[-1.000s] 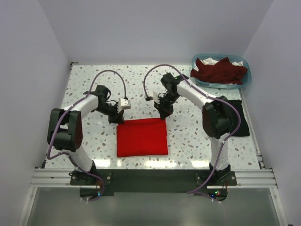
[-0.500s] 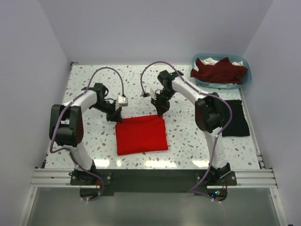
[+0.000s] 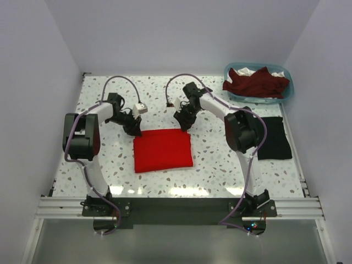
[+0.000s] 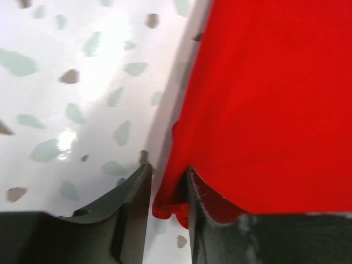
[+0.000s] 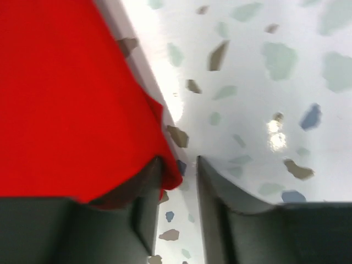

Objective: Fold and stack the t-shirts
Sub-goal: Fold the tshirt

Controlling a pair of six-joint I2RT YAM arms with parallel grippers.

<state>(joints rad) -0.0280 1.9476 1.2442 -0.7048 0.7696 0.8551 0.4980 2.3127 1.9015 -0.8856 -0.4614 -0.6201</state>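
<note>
The bright red t-shirt (image 3: 163, 150) lies folded in a flat rectangle on the speckled table. My left gripper (image 3: 133, 131) is at its far left corner and my right gripper (image 3: 183, 125) at its far right corner. In the left wrist view the jaws (image 4: 169, 181) stand slightly apart, with the red corner (image 4: 264, 99) loose between them. In the right wrist view the jaws (image 5: 180, 170) stand slightly apart; the red corner (image 5: 60, 99) lies over the left finger and table shows in the gap. The black t-shirt (image 3: 273, 137) lies folded at the right. The dark maroon t-shirt (image 3: 256, 82) is heaped in the basket.
The light blue plastic basket (image 3: 287, 91) stands at the far right corner, with some white cloth (image 3: 245, 70) under the maroon tee. White walls close in the table on three sides. Both arms reach inward over the table's middle.
Both grippers moved away from the arm bases toward the far side. The red t-shirt slid that way with them, and its far edge now lies farther up the table.
</note>
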